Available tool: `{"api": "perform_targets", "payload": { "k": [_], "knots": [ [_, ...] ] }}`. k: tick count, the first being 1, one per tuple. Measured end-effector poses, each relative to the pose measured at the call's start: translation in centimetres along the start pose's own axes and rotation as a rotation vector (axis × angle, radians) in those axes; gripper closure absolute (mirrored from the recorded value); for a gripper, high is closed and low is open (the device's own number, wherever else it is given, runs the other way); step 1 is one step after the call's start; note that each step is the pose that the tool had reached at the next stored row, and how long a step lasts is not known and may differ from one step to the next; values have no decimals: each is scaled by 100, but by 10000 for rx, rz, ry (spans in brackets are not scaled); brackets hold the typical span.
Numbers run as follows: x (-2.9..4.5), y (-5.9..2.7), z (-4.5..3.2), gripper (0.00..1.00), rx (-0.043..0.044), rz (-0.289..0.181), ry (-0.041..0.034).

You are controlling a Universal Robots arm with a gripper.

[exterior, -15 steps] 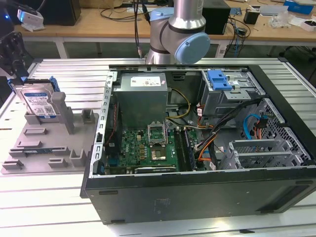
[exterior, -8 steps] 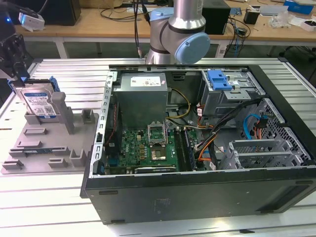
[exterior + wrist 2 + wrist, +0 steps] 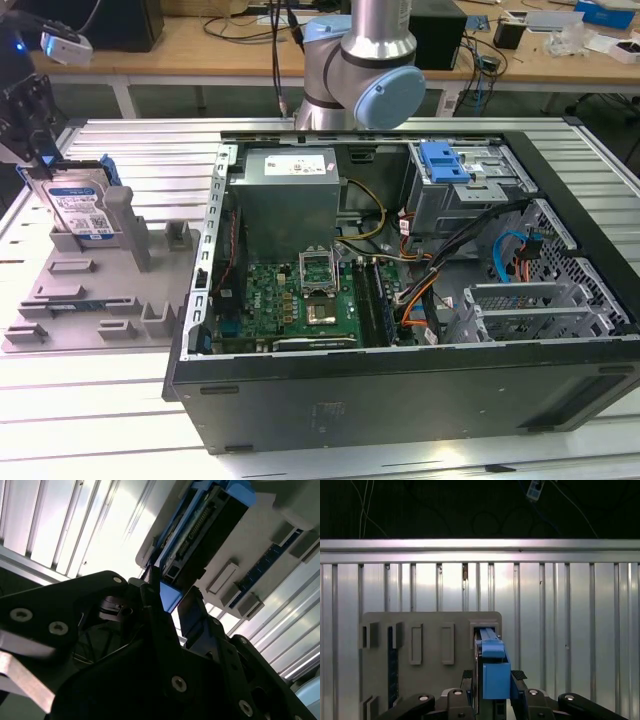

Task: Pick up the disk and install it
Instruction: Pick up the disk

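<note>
The disk (image 3: 80, 208), a silver drive with a white-and-blue label and a blue frame, stands on edge in the grey fixture plate (image 3: 90, 300) at the exterior view's left. My gripper (image 3: 40, 160) sits on its top edge. In the first wrist view the gripper (image 3: 495, 680) has one black finger on each side of the disk's blue frame (image 3: 492, 647), both touching it. The second wrist view shows the gripper (image 3: 170, 597) pinching that blue tab, with the rest of the disk (image 3: 200, 535) reaching down into the plate (image 3: 260, 545).
An open computer case (image 3: 400, 370) lies to the exterior view's right of the plate, showing a motherboard (image 3: 300, 300), cables and a metal drive cage with a blue bracket (image 3: 445, 160). The arm's base (image 3: 360, 60) stands behind it. All rests on a slatted aluminium table (image 3: 120, 140).
</note>
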State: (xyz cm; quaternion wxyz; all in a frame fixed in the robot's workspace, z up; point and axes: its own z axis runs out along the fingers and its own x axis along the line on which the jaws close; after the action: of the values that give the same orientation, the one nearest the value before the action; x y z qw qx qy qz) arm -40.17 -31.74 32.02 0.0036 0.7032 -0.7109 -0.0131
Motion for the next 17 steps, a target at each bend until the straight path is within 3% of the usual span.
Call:
{"api": "perform_targets", "payload": {
  "k": [17],
  "knots": [
    [-2,-4,151,58,2,180,-27]
  ]
}}
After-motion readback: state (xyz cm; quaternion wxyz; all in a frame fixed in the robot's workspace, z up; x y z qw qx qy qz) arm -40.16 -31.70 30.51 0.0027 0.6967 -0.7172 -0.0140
